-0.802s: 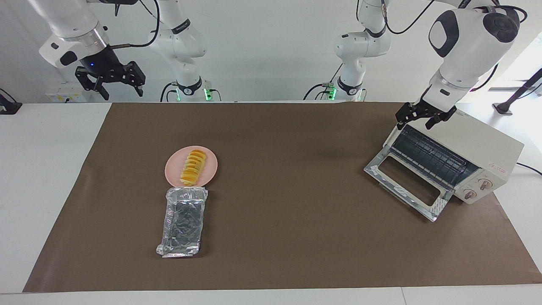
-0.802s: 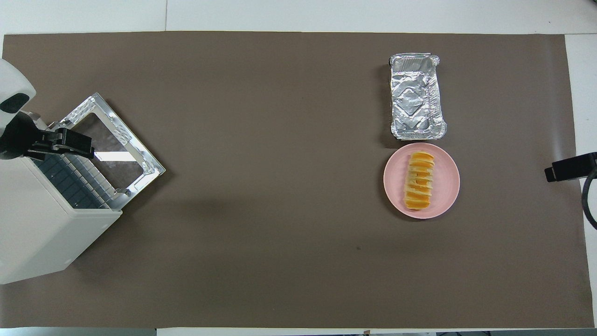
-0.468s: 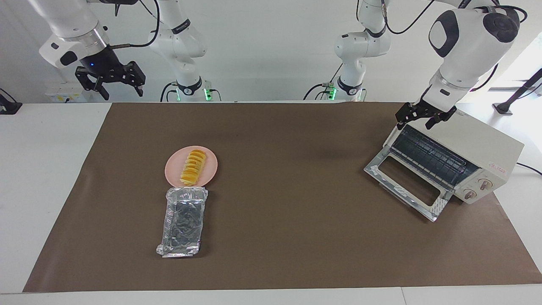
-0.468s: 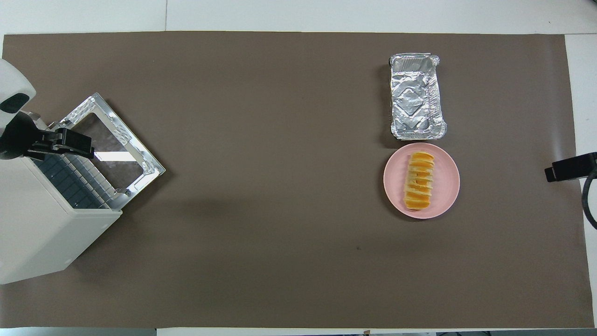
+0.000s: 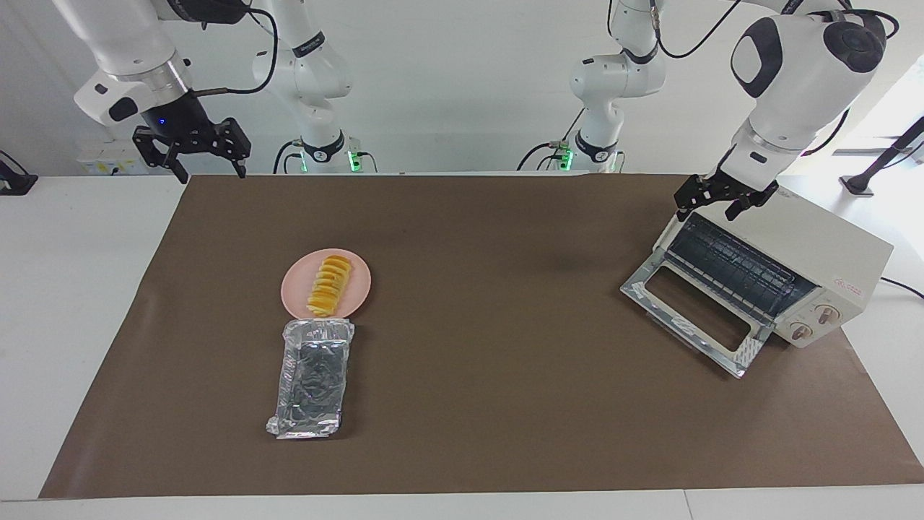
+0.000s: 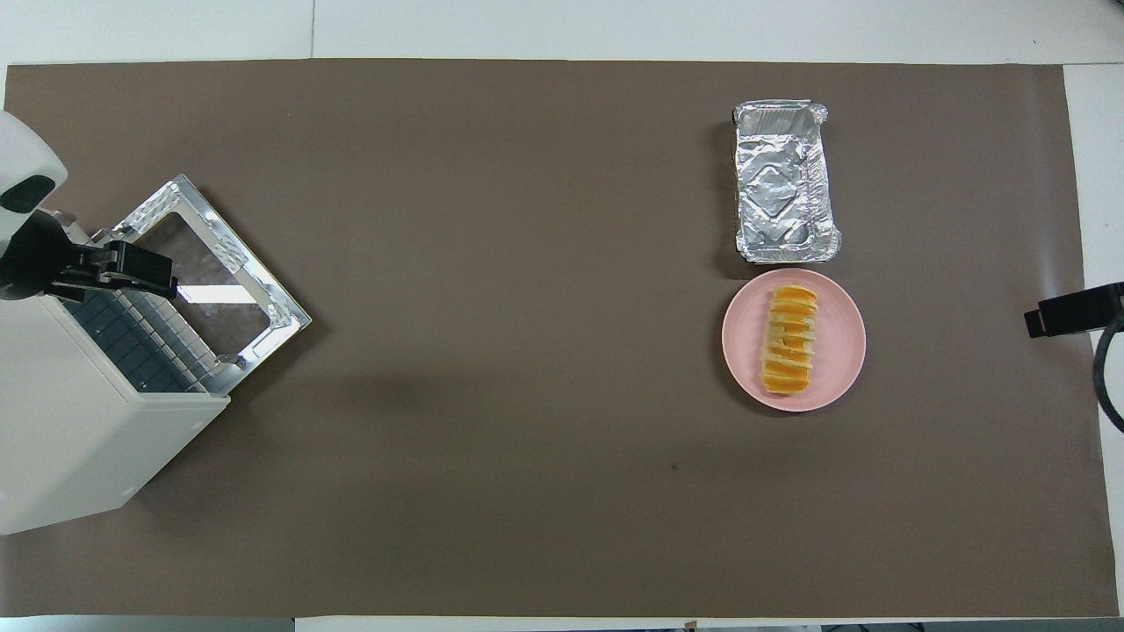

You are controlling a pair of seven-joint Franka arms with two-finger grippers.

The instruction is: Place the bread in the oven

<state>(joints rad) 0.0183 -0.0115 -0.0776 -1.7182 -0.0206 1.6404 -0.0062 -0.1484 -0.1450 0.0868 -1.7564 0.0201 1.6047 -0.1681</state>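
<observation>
The bread (image 5: 329, 285) (image 6: 790, 338), a short loaf of yellow-orange slices, lies on a round pink plate (image 5: 292, 290) (image 6: 742, 338) toward the right arm's end of the table. The cream-white oven (image 5: 830, 242) (image 6: 70, 439) stands at the left arm's end. Its glass door (image 5: 743, 354) (image 6: 290, 314) is dropped open and the wire rack shows inside. My left gripper (image 5: 709, 208) (image 6: 114, 268) hangs open just over the oven's top front edge, holding nothing. My right gripper (image 5: 209, 172) is open and empty in the air above the middle of the mat's short edge at the right arm's end, well away from the bread.
A crinkled silver foil tray (image 5: 312, 379) (image 6: 784, 184) lies right beside the plate, farther from the robots. A brown mat (image 5: 505, 404) (image 6: 492, 351) covers most of the white table. The bases of my two arms stand along the table's edge nearest the robots.
My right gripper has dropped a little and shifted slightly toward the mat. The left arm, bread, plate, tray and oven have not moved.
</observation>
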